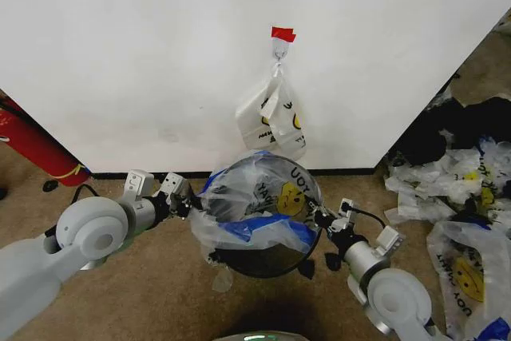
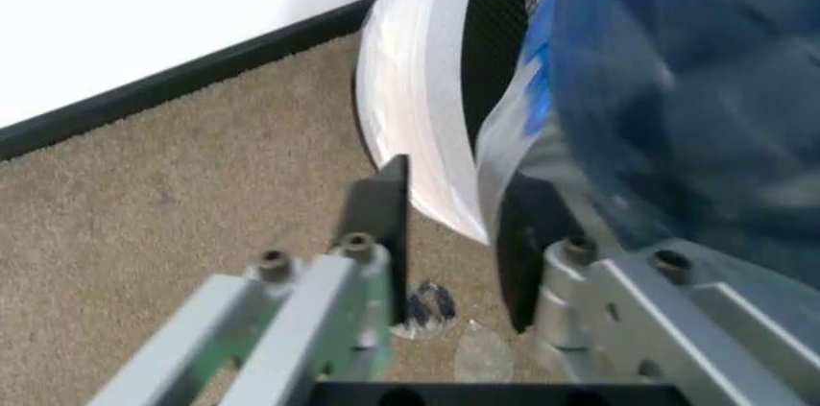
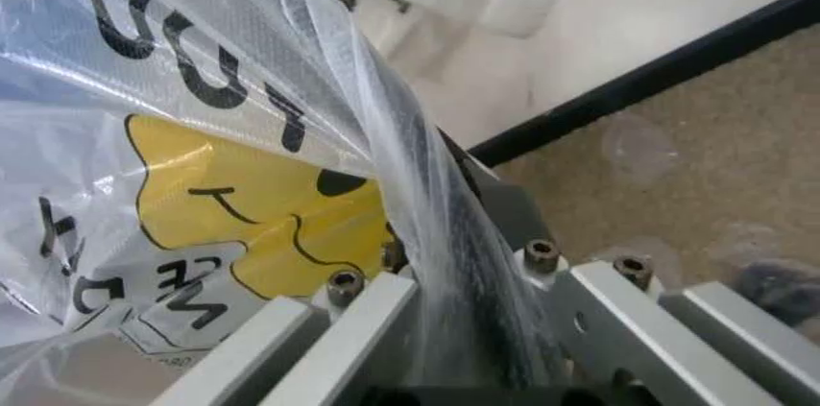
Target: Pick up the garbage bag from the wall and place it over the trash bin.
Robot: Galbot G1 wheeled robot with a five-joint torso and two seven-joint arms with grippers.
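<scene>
The garbage bag [image 1: 267,197], see-through with blue handles and a yellow smiley, lies spread over the round dark trash bin [image 1: 263,259], which stands on the carpet before the wall [image 1: 144,53]. My left gripper [image 1: 190,204] is at the bin's left rim. In the left wrist view it [image 2: 448,219] stands open, with a white fold of the bag [image 2: 423,108] hanging loose between its fingers. My right gripper [image 1: 319,215] is at the bin's right rim. In the right wrist view the bag [image 3: 218,166] runs taut through the right gripper [image 3: 448,233].
A whiter smiley bag [image 1: 271,113] hangs from a hook [image 1: 279,53] under red tape [image 1: 283,34] just behind the bin. A red extinguisher [image 1: 36,149] leans at the left. A heap of bags [image 1: 459,189] covers the floor at the right. A black baseboard [image 2: 167,84] edges the carpet.
</scene>
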